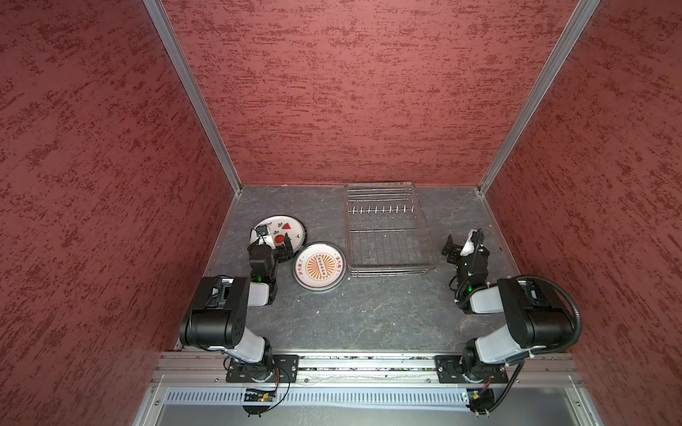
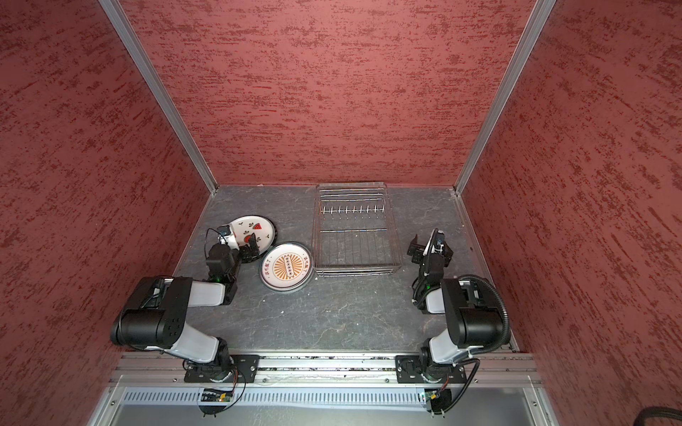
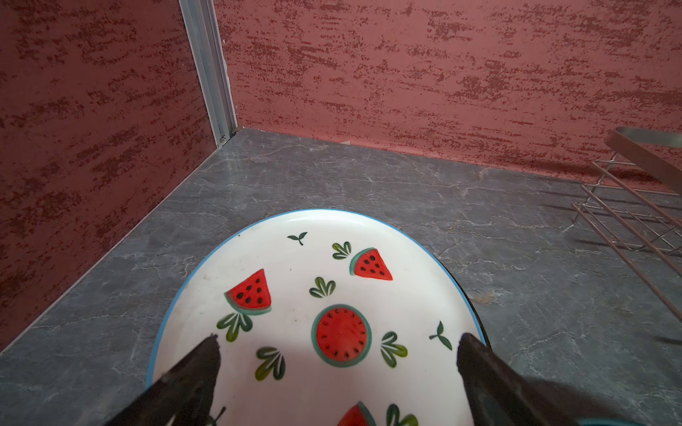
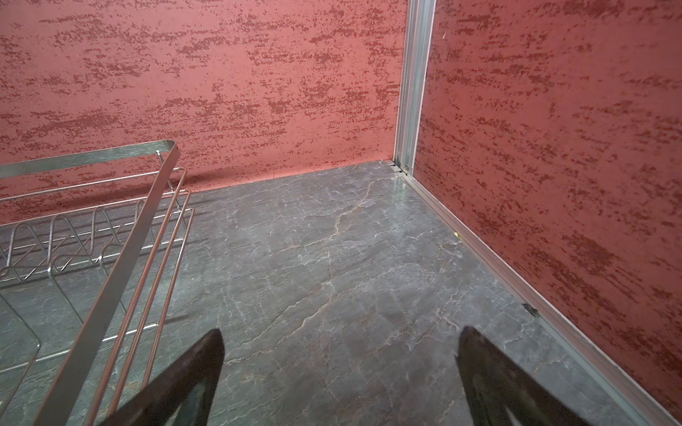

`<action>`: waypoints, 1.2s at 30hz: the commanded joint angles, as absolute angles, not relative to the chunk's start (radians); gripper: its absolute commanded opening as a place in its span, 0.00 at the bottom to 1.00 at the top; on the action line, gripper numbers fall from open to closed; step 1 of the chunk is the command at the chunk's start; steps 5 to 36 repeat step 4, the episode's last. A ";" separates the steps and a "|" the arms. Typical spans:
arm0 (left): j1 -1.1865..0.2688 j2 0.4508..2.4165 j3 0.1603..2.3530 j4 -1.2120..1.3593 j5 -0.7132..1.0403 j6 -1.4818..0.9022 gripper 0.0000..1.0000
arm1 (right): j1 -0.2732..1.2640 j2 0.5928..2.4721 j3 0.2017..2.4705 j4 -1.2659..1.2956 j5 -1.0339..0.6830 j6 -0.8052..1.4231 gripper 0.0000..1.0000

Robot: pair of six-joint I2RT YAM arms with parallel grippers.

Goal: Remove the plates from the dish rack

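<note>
Dish rack [image 1: 387,273] being kept at the back of the table [image 1: 369,317], right of centre.
Watermelon plate [image 1: 286,225] is lying face up left of the rack; left claw [image 3: 337,339] is being held wide open over it, gripping nothing. Sunburst plate [image 1: 320,266] is lying flat just beside the rack's near left corner. Right claw [image 4: 339,339] is being held wide open, empty, over the table right of the rack.

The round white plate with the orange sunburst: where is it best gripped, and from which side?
Probably its near rim, from the front: the sunburst plate lies flat, the silver wire dish rack stands close on its right, the white watermelon plate at far left.
</note>
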State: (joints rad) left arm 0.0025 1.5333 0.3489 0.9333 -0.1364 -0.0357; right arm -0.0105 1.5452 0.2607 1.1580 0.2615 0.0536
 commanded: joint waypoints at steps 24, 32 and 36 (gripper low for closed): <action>0.000 1.534 0.363 0.930 -0.146 -0.021 0.99 | -0.017 1.547 0.270 1.181 0.243 0.050 0.99; 0.000 1.534 0.363 0.930 -0.146 -0.021 0.99 | -0.017 1.547 0.270 1.181 0.243 0.050 0.99; 0.000 1.534 0.363 0.930 -0.146 -0.021 0.99 | -0.017 1.547 0.270 1.181 0.243 0.050 0.99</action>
